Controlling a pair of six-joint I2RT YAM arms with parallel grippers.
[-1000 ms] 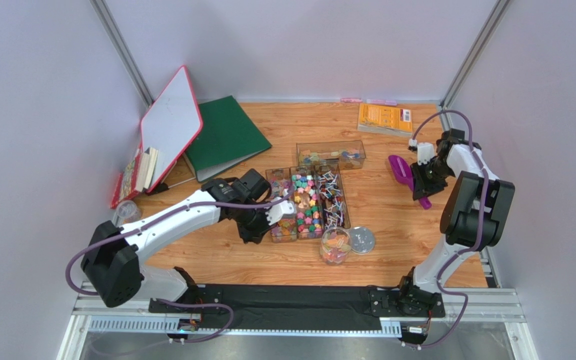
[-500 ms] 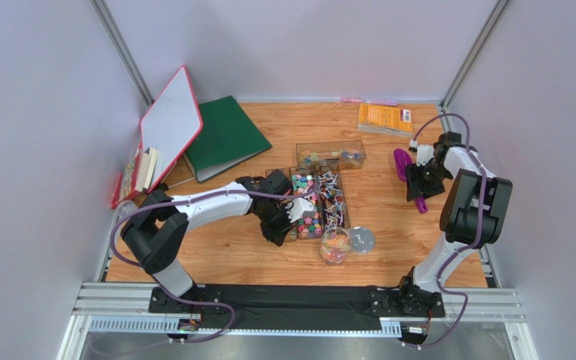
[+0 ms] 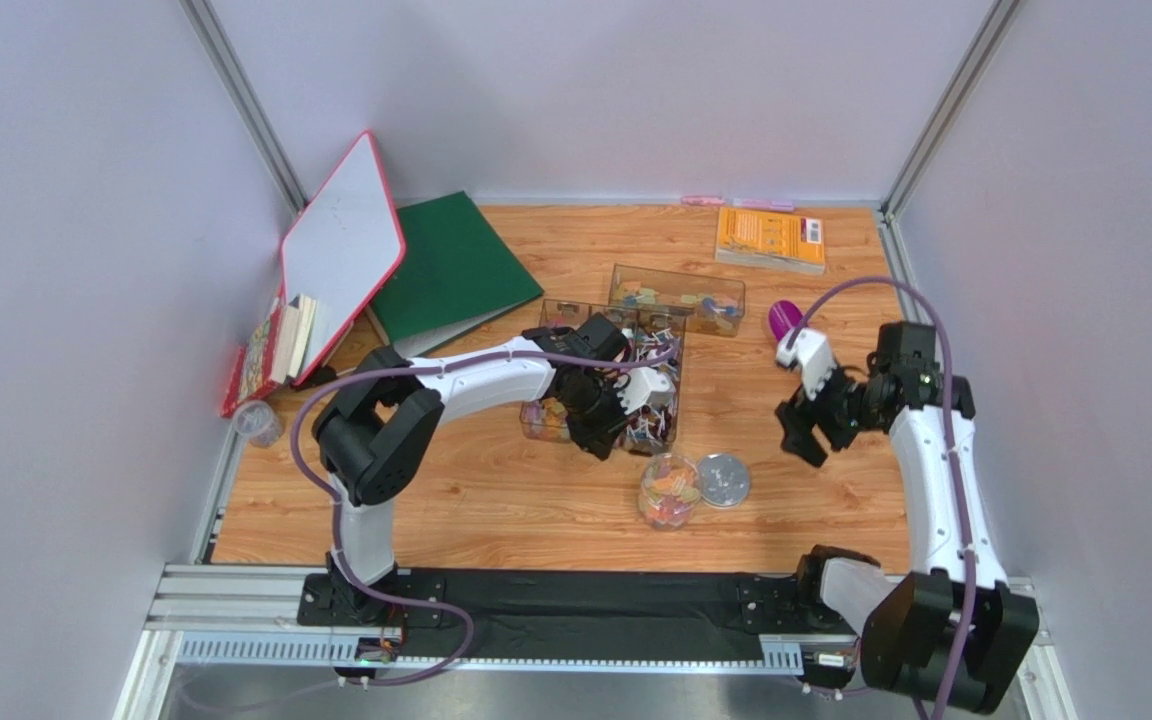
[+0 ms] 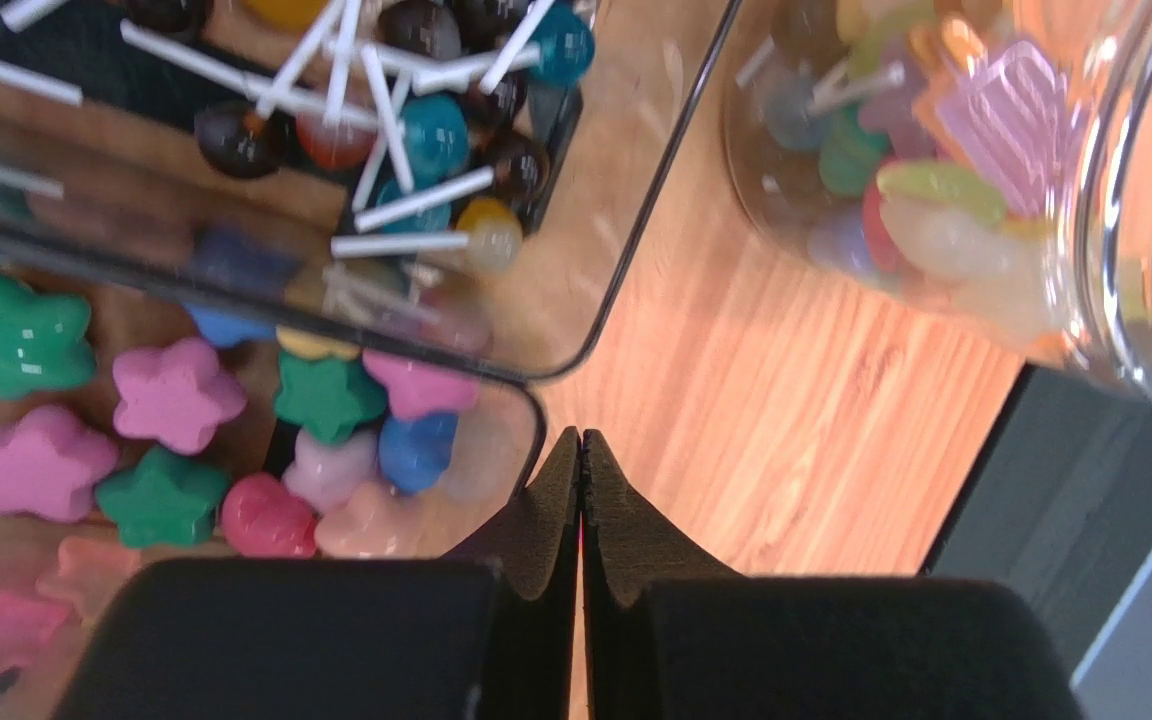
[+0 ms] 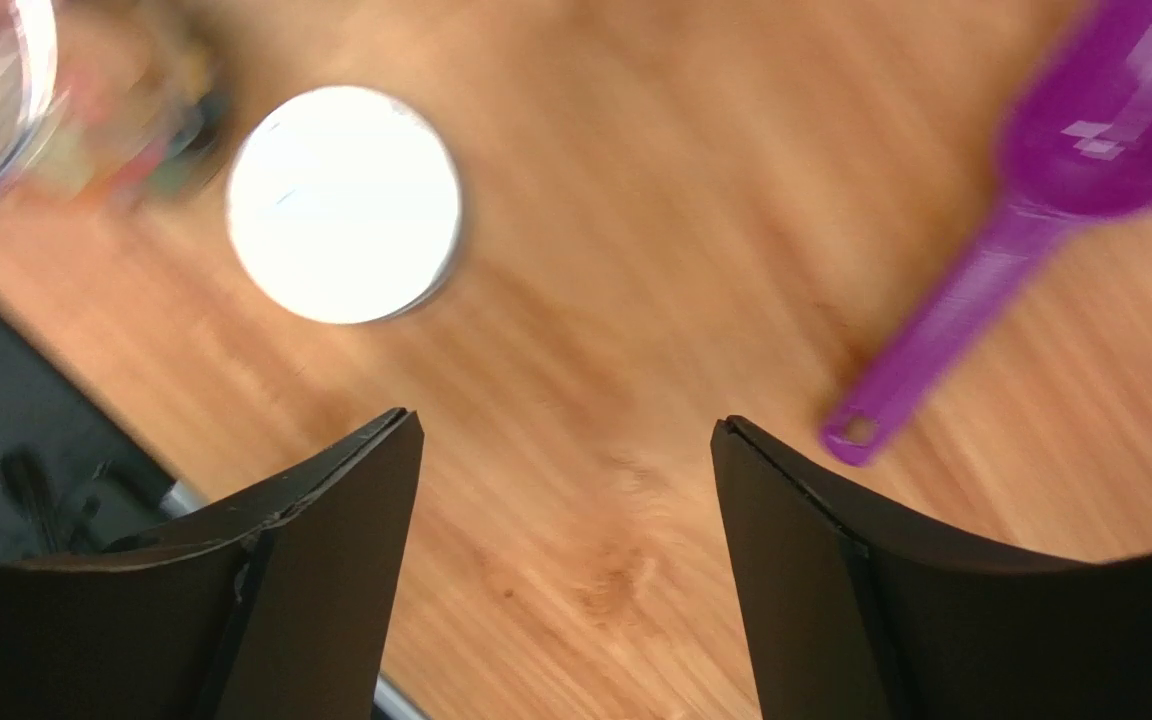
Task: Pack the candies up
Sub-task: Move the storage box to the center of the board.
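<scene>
The candies lie in clear trays point(image 3: 642, 438): star-shaped ones point(image 4: 162, 420) in pink, green and blue, and dark lollipops on white sticks point(image 4: 417, 135). More candies fill a clear jar point(image 3: 668, 491) point(image 4: 958, 180) just in front of the trays. My left gripper point(image 3: 635, 428) point(image 4: 582, 443) is shut with nothing in it, its tips at the near corner of the star tray. To the right of the jar, my right gripper point(image 3: 803, 435) point(image 5: 567, 435) hangs open over bare wood. The purple scoop point(image 5: 1078, 165) lies free on the table beyond it.
The jar's round lid point(image 3: 722, 480) point(image 5: 345, 204) lies beside the jar. Another clear tray point(image 3: 672, 296) sits behind the others. A green binder point(image 3: 455, 270), a whiteboard point(image 3: 342, 248) and books stand at the back left, and an orange booklet point(image 3: 767, 236) at the back right.
My right gripper opened, let go of the purple scoop and came forward and left toward the lid. My left arm swung right along the trays to the middle of their near edge.
</scene>
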